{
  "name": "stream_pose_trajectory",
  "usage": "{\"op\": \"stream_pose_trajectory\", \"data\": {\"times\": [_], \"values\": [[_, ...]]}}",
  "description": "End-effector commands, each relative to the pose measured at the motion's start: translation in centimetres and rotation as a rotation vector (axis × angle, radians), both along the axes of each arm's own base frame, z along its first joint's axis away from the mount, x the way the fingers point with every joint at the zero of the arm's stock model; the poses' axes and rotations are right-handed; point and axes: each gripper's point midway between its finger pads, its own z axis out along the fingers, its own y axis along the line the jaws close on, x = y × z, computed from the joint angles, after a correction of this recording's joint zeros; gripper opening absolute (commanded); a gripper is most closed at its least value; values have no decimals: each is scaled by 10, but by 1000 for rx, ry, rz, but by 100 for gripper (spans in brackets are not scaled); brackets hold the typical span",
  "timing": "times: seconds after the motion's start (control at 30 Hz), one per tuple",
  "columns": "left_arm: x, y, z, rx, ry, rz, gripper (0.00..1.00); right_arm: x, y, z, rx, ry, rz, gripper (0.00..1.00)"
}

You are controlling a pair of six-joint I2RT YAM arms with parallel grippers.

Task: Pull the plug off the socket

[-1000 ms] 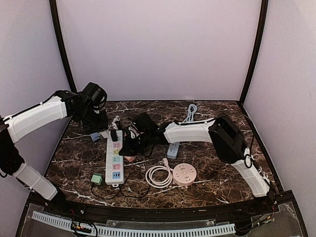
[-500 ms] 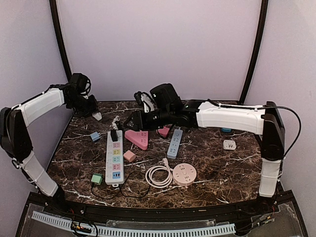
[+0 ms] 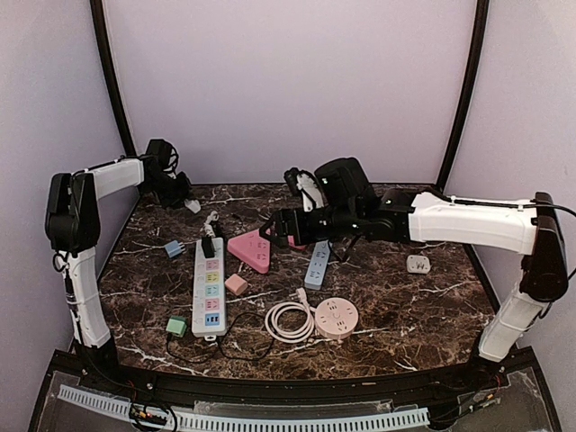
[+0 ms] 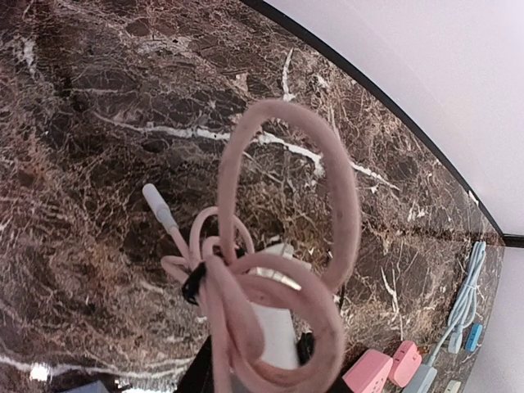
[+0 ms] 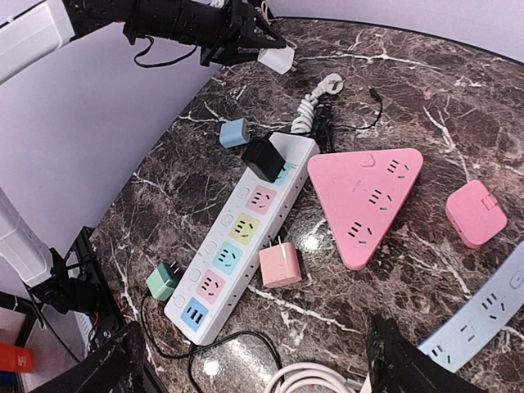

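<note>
Right pincer (image 3: pixel 281 227) just popped open, empty; left one (image 3: pixel 186 202) is clamping a pink-corded charger (image 4: pixel 274 323); black plug (image 5: pixel 262 157) still in the strip (image 5: pixel 233 246).

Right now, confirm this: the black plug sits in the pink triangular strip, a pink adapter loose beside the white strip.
Wrong on one count: the black plug sits in the white strip's end socket, not the pink triangular strip, as the right wrist view shows. The pink adapter does lie loose beside the white strip.
</note>
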Motion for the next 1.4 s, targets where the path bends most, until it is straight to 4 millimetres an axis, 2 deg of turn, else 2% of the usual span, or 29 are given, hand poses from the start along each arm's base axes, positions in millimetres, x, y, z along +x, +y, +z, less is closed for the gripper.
{"op": "stream_pose_trajectory", "data": {"times": [0.0,0.2,0.33,0.57,0.67,0.83,1.0,1.1,1.23,1.37], "values": [[20,7,-1,-45,-21,-8,21,5,-19,11,10,-41,-49,91],[17,25,-35,-51,67,13,28,4,-20,7,9,-28,-48,91],[10,32,-43,-29,102,19,32,4,-16,4,13,-20,-39,91],[-5,40,-50,14,158,39,51,4,-12,-4,11,-2,-30,91],[-10,43,-46,34,161,46,56,4,-12,-6,7,2,-29,91],[-19,50,-33,78,147,67,70,5,-10,-12,-1,10,-26,92],[-29,49,-11,147,113,57,82,6,-7,-17,-8,17,-22,93],[-36,43,-1,202,100,43,87,6,-5,-21,-11,21,-20,94],[-49,38,2,271,105,22,90,7,-4,-23,-12,24,-17,96],[-65,25,4,314,104,-8,91,7,-3,-27,-15,28,-12,96]]}}
